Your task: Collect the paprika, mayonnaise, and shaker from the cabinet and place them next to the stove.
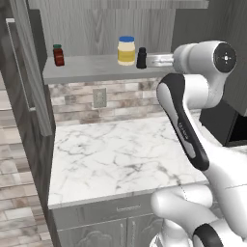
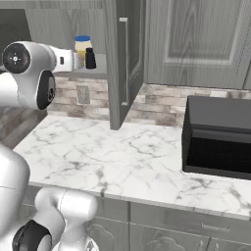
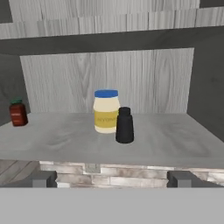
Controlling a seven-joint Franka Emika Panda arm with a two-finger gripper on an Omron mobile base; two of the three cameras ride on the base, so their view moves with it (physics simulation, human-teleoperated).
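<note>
The cabinet (image 1: 96,71) stands open, and three items sit on its grey shelf (image 3: 166,140). The paprika (image 1: 58,55) (image 3: 18,113) is a small dark-red jar at the shelf's left end. Near the middle is the mayonnaise (image 1: 126,50) (image 2: 82,47) (image 3: 106,111), pale yellow with a blue lid. The black shaker (image 1: 141,58) (image 2: 90,58) (image 3: 124,125) stands just in front of it and to its right. My gripper (image 3: 112,180) is open and empty, level with the shelf's front edge, a short way off the shaker and pointing at it. The stove is out of view.
The cabinet door (image 2: 122,63) hangs open over the white marble counter (image 1: 116,154). A black box-shaped appliance (image 2: 218,137) sits on the counter to the right. A wall socket (image 1: 99,97) is set in the stone backsplash below the shelf.
</note>
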